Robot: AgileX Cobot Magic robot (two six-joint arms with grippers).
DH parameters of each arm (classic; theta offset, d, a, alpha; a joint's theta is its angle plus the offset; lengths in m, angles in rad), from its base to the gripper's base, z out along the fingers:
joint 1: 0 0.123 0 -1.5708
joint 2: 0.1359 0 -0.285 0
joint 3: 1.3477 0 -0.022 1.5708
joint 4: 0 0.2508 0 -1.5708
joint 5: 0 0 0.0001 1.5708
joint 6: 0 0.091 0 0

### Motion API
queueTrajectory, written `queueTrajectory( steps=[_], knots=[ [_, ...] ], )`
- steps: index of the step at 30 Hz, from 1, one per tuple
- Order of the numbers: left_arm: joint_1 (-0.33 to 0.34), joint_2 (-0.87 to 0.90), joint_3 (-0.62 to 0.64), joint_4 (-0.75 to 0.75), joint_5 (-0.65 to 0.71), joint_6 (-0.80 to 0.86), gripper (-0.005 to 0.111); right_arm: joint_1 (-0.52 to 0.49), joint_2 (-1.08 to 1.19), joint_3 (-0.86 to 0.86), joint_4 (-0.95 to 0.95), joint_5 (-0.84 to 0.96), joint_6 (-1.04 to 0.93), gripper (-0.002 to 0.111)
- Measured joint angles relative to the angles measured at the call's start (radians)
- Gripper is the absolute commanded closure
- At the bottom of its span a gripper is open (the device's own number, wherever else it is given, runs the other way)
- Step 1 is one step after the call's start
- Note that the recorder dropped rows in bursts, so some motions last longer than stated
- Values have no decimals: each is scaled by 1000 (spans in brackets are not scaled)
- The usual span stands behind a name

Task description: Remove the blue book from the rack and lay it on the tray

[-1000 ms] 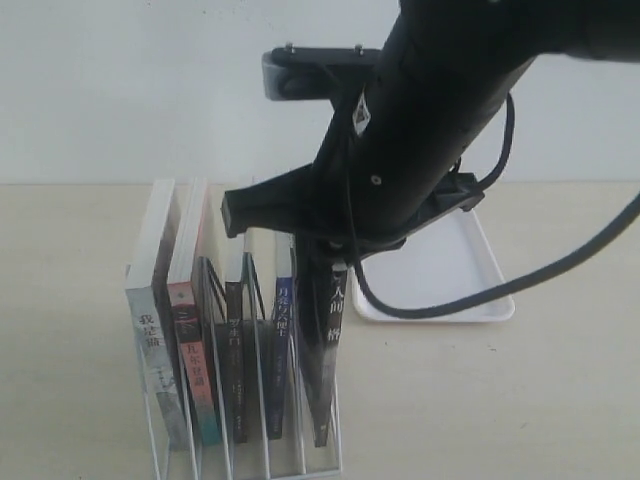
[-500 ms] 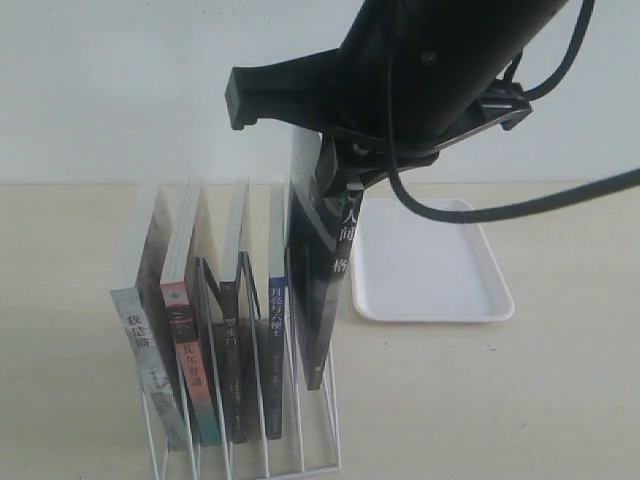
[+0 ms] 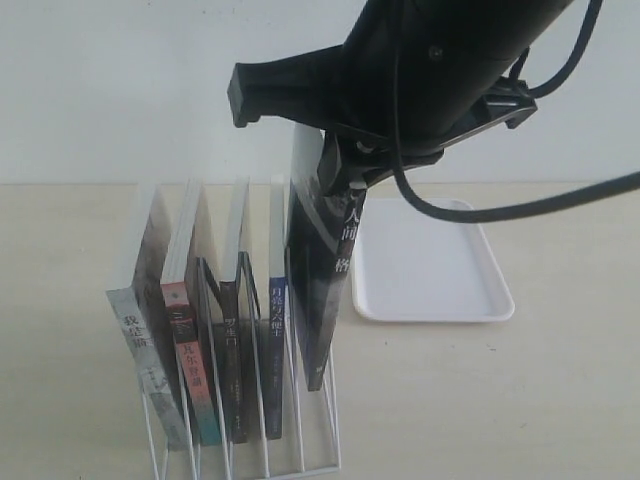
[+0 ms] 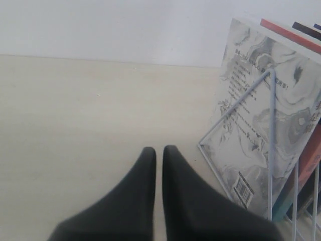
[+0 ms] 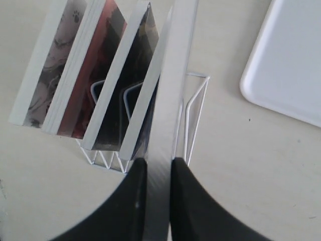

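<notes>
The left gripper [image 4: 158,153] is resting with its fingers pressed together, gripping nothing, beside the rack [image 3: 334,432]. The blue book [image 3: 279,335] is standing in its slot. Just right of it, the right gripper [image 5: 158,163] is clamping a black-spined book [image 3: 325,290], which is standing higher than its neighbours. Further right, the tray [image 3: 495,300] is lying amid open tabletop [image 3: 500,400].

Pale beige tabletop [image 3: 520,400]. White wire rack [image 3: 337,448] stands on it. Flat white tray [image 3: 430,262] lies right of the rack and slightly behind, apart from it.
</notes>
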Motion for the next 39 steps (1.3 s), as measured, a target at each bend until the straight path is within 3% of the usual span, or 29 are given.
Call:
queueTrajectory(
  steps=[11,23,26,29,31,39],
  knots=[
    [0,0,0,0,0,0,103,0,54,105,-11,-120,6,108],
    [0,0,0,0,0,0,103,0,95,110,-13,-129,10,108],
    [0,0,0,0,0,0,103,0,107,110,-11,-129,16,96],
    [0,0,0,0,0,0,103,0,111,110,-9,-140,23,72],
    [0,0,0,0,0,0,103,0,111,110,-9,-160,26,62],
    [0,0,0,0,0,0,103,0,111,110,-9,-171,29,60]
  ],
)
